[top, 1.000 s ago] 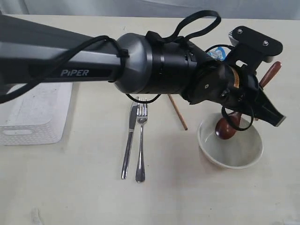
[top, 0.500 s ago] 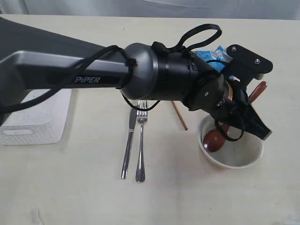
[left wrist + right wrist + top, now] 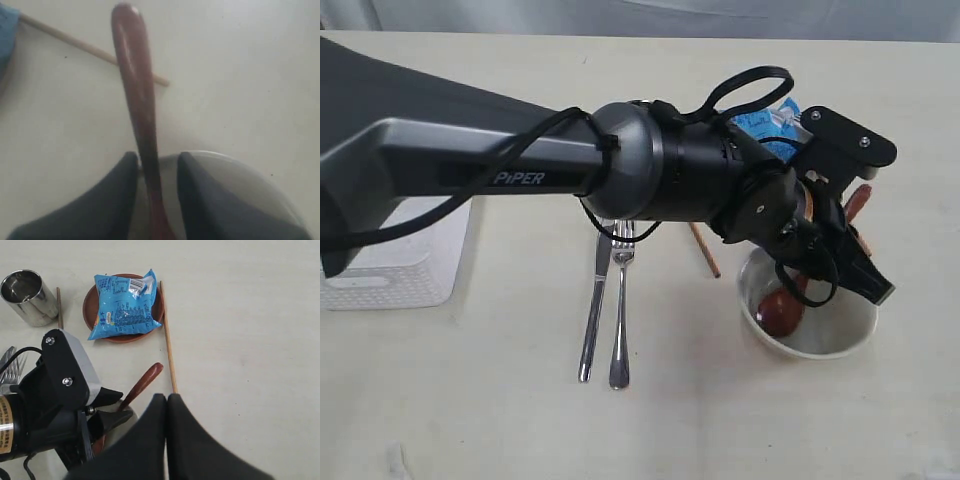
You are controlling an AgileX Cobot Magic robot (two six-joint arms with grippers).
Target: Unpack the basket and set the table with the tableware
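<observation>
Since the wooden spoon (image 3: 781,310), loose between the left gripper's opening fingers, has been lowered into the off-white bowl (image 3: 835,338), release is judged due; right gripper (image 3: 167,399) closed, empty.

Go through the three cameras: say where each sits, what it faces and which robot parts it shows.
Exterior: off the arms, above the table, looking down; the left arm reaches across, left gripper over the bowl.
Left wrist: on the left arm, looking along its fingers, which flank the wooden spoon, with the bowl rim beneath.
Right wrist: on the right arm, looking down past the shut right gripper at the snack bag, steel cup and left arm.
Shared: all three show the wooden spoon.
</observation>
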